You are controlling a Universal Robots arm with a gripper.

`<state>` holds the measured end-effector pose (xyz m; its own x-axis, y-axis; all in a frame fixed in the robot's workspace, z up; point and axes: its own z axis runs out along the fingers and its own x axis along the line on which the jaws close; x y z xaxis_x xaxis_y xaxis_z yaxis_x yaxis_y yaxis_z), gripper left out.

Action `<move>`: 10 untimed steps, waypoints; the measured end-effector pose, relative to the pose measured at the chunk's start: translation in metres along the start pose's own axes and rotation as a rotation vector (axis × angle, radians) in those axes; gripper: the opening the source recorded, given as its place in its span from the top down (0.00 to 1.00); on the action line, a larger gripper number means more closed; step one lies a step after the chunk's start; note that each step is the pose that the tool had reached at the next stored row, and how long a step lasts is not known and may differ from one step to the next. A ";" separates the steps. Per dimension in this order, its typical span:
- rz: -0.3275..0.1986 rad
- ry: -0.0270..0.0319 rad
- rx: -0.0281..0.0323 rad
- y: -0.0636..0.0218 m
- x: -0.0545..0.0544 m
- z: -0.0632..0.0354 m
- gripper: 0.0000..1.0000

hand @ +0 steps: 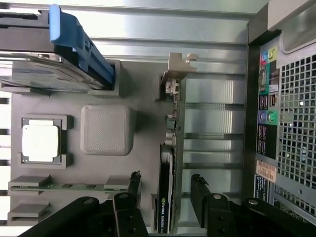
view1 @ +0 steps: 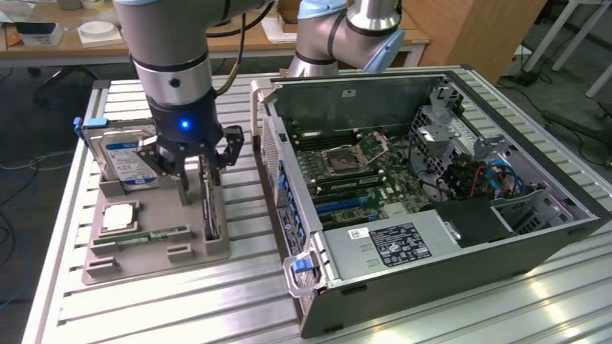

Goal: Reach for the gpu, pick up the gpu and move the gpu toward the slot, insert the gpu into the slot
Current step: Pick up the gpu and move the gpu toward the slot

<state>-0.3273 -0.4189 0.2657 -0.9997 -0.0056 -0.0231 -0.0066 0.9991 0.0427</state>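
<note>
end effector (view1: 201, 170): spread wide, one finger (hand: 134, 185) on each side of the gpu (hand: 170, 143), a gap showing on both sides.
gpu: standing on edge in the grey holder (view1: 182, 252), its metal bracket at the end away from the fingers.
also in the holder: hard drive (view1: 129, 154), processor chip (view1: 120, 215), memory stick (view1: 153, 234).
slot (view1: 342, 206): blue, on the green motherboard (view1: 383, 175) inside the open computer case (view1: 459, 236), well apart from the gpu.
worktop (view1: 143, 308): ribbed metal, carrying holder and case.

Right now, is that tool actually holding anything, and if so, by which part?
Nothing is held. The open tool straddles the gpu, which stands on edge in the gray holder; a gap shows on each side.
</note>
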 end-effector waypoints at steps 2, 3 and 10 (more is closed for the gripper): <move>0.001 -0.0001 0.0000 -0.0002 0.000 0.0037 0.47; 0.001 -0.0001 -0.0001 -0.0004 0.000 0.0055 0.47; 0.005 -0.0003 0.0000 -0.0019 0.000 0.0183 0.47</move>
<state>-0.3271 -0.4200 0.2474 -0.9997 -0.0008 -0.0232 -0.0018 0.9991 0.0428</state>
